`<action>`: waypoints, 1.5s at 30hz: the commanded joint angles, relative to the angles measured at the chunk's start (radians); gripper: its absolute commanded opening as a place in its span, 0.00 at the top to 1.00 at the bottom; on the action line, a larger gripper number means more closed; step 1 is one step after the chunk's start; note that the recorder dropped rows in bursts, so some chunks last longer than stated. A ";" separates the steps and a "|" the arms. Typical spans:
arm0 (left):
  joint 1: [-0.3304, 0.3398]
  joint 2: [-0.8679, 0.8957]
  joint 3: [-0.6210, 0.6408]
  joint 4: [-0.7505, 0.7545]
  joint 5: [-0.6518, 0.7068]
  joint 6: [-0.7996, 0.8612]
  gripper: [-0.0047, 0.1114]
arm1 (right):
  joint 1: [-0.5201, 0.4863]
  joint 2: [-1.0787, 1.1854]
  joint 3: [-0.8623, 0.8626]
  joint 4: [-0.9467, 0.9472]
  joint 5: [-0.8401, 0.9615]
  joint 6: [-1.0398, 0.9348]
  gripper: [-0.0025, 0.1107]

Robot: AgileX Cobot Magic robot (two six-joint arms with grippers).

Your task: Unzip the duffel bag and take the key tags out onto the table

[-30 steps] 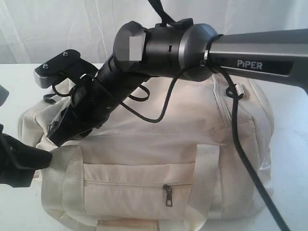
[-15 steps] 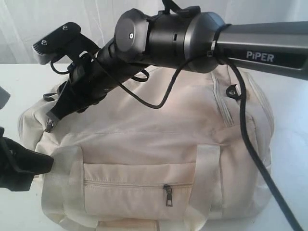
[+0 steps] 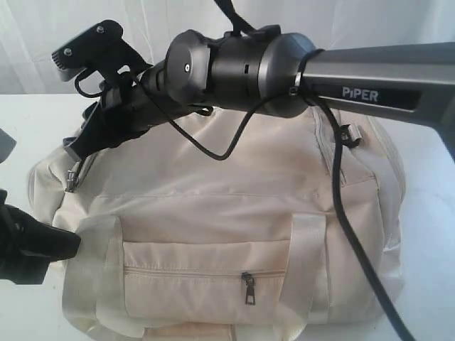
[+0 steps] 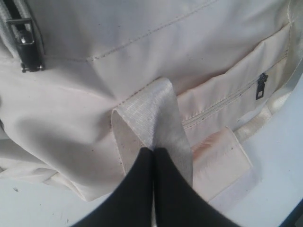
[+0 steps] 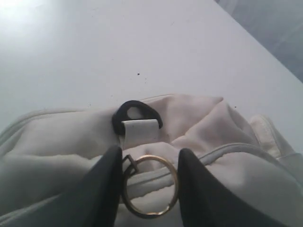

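Exterior: duffel bag at centre on the table, bare surface at 3 o'clock; right gripper at the bag's 10 o'clock end, left gripper at 8 o'clock. Left wrist: jaws clenched on a webbing strap. Right wrist: fingers flank a brass ring; grip indeterminate

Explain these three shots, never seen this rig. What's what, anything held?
A two-armed robot works at a white table. The wide shot is from a camera off the arms; the other two are from a camera on each wrist. A cream bag lies on the table, front pocket zipped. The left gripper is shut on a strap. The right gripper reaches across to the bag's end, fingers either side of a metal ring; whether it grips the ring is unclear. No key tags show.
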 commanded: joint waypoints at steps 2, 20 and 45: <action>0.004 -0.010 0.007 -0.022 0.051 -0.002 0.96 | -0.010 0.015 -0.004 -0.004 -0.100 0.016 0.98; 0.004 -0.010 0.007 -0.021 0.048 -0.002 0.96 | -0.109 0.173 -0.265 0.000 0.049 0.100 0.98; 0.004 -0.010 0.007 -0.021 0.041 -0.002 0.96 | -0.221 0.346 -0.524 -0.088 0.204 0.279 0.98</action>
